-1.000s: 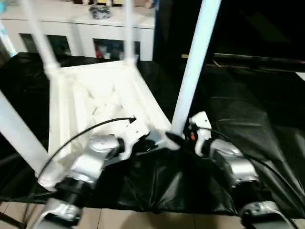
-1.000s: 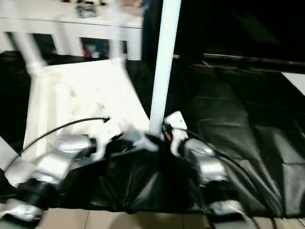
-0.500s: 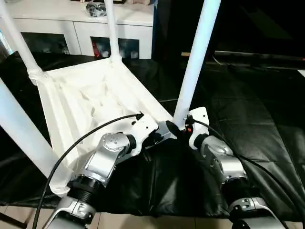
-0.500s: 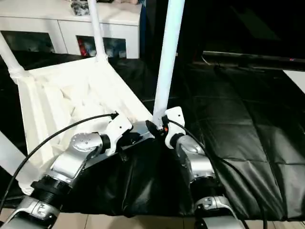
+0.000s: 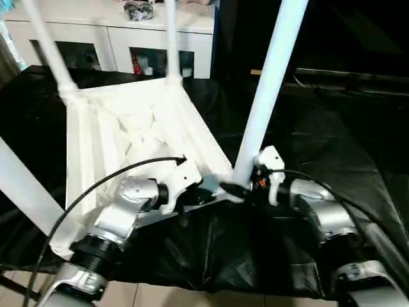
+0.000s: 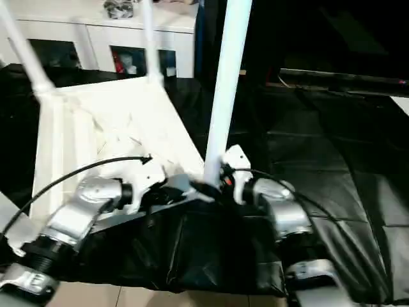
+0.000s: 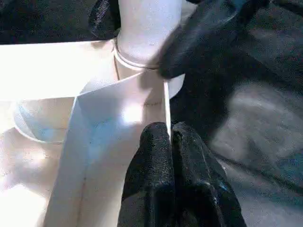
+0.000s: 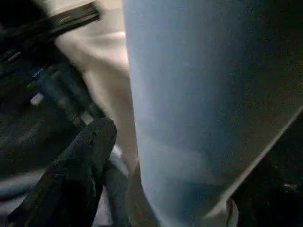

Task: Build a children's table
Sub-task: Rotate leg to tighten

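A: Anything change in the last second?

B: Mostly camera sway. The upside-down tabletop (image 5: 134,137) sits in the same spot on the black-draped worktop (image 5: 332,147), and both arms stay at the near right corner. Right gripper (image 5: 246,189) is at the base of the near-right leg (image 5: 268,83); left gripper (image 7: 170,142) is still on the rim wall beside that socket.

A: Jaws?

B: Left jaws are pressed together, pinching the thin rim wall of the tabletop, clear in the left wrist view. Right jaws: one finger (image 8: 85,156) lies against the leg base; they're partly open, but whether wider than before I can't tell.

A: So what does that mean for the build?

B: My read: last leg is being seated or checked. Nothing has visibly sunk further into the socket, so no measurable progress in this interval.

A: State of the table?

B: White plastic, ribbed underside up. Far-left leg (image 5: 48,45) and far-right leg (image 5: 171,38) stand in their sockets, near-left leg (image 5: 22,188) too. The near-right one rises slightly tilted. All four appear fitted; flipping upright is probably what's left.
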Tool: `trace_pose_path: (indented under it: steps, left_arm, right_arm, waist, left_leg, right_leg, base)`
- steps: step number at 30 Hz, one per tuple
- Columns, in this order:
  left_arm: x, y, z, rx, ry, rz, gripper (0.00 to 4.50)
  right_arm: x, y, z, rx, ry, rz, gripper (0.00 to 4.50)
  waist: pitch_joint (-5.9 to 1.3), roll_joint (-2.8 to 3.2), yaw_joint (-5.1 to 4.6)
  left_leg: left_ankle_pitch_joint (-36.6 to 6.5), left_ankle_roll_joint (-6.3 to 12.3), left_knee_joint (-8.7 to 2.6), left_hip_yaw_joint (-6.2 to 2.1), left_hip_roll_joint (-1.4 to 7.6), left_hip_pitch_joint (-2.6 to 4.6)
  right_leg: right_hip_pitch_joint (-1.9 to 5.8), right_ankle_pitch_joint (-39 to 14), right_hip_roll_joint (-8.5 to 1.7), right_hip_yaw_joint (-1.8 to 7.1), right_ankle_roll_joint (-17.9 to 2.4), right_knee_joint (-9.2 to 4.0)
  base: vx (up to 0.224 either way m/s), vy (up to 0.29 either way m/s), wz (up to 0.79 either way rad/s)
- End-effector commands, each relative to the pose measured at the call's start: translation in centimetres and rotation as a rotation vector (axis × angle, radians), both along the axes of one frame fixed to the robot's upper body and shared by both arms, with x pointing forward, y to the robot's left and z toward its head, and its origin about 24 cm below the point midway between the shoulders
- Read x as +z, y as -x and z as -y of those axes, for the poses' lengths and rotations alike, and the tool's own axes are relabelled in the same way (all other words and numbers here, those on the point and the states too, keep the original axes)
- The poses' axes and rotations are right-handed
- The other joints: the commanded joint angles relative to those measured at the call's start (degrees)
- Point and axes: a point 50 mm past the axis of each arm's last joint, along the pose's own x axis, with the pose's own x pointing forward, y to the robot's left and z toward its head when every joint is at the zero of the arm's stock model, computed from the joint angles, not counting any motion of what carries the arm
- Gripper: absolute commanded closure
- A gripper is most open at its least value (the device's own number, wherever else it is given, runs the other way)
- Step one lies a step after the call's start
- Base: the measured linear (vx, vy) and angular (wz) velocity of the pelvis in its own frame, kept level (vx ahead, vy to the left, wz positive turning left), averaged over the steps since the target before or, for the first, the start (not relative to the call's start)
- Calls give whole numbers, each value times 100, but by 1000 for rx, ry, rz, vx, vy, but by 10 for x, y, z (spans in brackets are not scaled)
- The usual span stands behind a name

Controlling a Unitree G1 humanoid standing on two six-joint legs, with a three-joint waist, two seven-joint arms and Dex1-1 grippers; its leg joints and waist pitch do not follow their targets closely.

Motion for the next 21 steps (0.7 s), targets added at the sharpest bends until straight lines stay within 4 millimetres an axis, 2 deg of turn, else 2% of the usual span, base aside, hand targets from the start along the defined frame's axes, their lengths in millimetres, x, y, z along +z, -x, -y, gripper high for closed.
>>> trace_pose_path:
  steps: [1,4,6,10,11,19,21]
  left_arm:
    - [11,3,18,-120,44,36,450]
    - [12,5,14,-156,37,11,450]
    - [12,6,13,-176,35,-3,450]
    - [12,7,12,-192,32,-16,450]
    - [12,8,11,-203,29,-23,450]
    - [11,10,8,-222,27,-50,450]
    - [11,10,8,-223,24,-54,450]
  right_arm:
    - [-5,9,-12,130,14,-36,90]
    - [-3,13,-9,203,32,-61,90]
    - [-3,16,-8,245,41,-78,116]
    - [-4,19,-6,279,55,-95,136]
    - [-5,21,-6,297,61,-102,155]
    - [-5,24,-5,325,63,-122,203]
    - [-5,24,-6,329,61,-124,227]
  waist:
    - [-348,2,-13]
    - [-349,-10,23]
    - [-350,-9,35]
    - [-357,-11,45]
    - [-356,-7,51]
    - [-353,-31,62]
    - [-352,-34,61]
  left_leg:
    - [-1304,439,-322,132,-84,-35]
    - [-1243,419,-323,135,-81,-42]
    - [-1240,413,-320,136,-78,-34]
    - [-1191,399,-315,135,-79,-43]
    - [-1199,398,-316,135,-80,-41]
    - [-1200,377,-317,135,-83,-47]
    - [-1199,371,-319,131,-82,-48]
  right_leg:
    - [351,-1531,-163,221,-1152,-381]
    - [358,-1522,-158,224,-1132,-370]
    - [354,-1510,-159,223,-1143,-366]
    - [363,-1453,-160,224,-1163,-355]
    - [362,-1473,-160,222,-1161,-354]
    - [360,-1649,-162,221,-1074,-370]
    - [359,-1664,-162,221,-1063,-370]
  base:
    - [0,0,0]
    - [0,0,0]
    - [0,0,0]
    - [0,0,0]
    - [0,0,0]
    - [0,0,0]
    - [0,0,0]
